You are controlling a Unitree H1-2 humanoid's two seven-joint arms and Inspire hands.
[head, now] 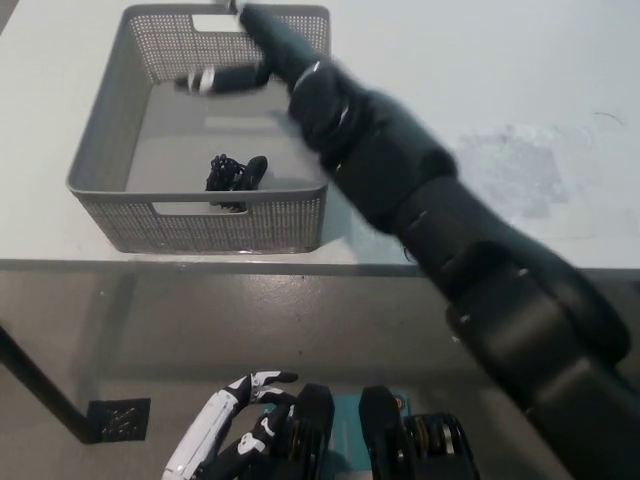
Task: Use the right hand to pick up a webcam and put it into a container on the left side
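A black webcam (234,176) with its cable lies on the floor of the grey mesh basket (105,150), near the front wall. My black right hand (255,55) is open above the basket's far side, blurred by motion, with nothing in it. My white left hand (225,435) rests low at the picture's bottom left, below the table, fingers spread.
The basket stands at the left of the white table (450,60). A clear scuffed sheet (515,170) lies on the table at the right. A dark table leg (40,385) runs down at the lower left.
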